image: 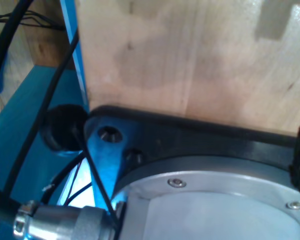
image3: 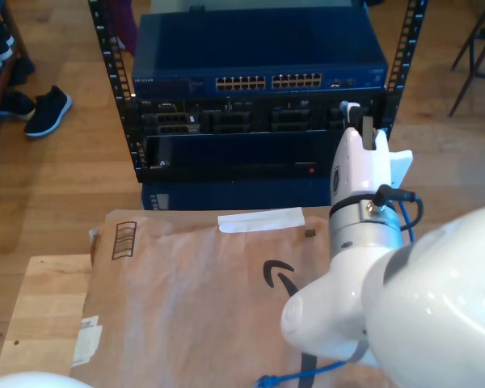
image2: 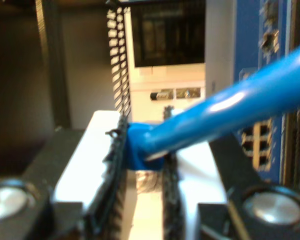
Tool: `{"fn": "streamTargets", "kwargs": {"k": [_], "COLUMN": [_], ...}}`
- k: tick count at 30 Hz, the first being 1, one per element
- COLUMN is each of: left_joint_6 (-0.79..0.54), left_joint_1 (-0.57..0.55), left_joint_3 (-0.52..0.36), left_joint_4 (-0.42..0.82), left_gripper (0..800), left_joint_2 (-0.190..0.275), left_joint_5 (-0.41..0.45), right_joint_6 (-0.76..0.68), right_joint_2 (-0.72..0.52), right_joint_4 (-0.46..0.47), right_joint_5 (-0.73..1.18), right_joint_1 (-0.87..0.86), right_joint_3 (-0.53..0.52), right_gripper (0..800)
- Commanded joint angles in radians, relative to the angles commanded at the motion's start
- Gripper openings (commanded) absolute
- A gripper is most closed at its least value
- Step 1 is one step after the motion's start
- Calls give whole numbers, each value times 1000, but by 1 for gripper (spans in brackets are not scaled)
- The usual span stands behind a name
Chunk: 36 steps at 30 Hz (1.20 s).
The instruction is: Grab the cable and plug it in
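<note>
My second claw (image2: 145,165) is clenched on the thin bright-blue network cable (image2: 230,112), held near the blue rack-mounted switch (image3: 259,61). My first claw is open. The cable's far plug (image3: 264,380) lies on the brown paper-covered surface (image3: 202,299).

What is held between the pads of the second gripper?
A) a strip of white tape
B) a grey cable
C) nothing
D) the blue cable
D: in the second wrist view my second gripper is closed on the blue cable, which runs out from between its pads.
</note>
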State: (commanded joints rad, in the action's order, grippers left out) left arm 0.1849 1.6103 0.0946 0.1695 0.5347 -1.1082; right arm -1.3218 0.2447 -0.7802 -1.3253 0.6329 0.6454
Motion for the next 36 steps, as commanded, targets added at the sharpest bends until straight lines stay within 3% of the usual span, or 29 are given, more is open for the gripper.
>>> {"fn": "streamTargets", "kwargs": {"k": [18,36], "left_joint_6": [0,0], "left_joint_1": [-2,0], "left_joint_3": [0,0], "left_joint_4": [0,0], "left_gripper": [799,799], "left_joint_2": [0,-2], "left_joint_5": [0,0], "right_joint_6": [-17,2], "right_joint_2": [356,486], "right_joint_4": [-2,-20], "right_joint_5": [-32,-58], "right_joint_1": [-20,-72], "right_joint_3": [402,554], "right_gripper": [0,0]}}
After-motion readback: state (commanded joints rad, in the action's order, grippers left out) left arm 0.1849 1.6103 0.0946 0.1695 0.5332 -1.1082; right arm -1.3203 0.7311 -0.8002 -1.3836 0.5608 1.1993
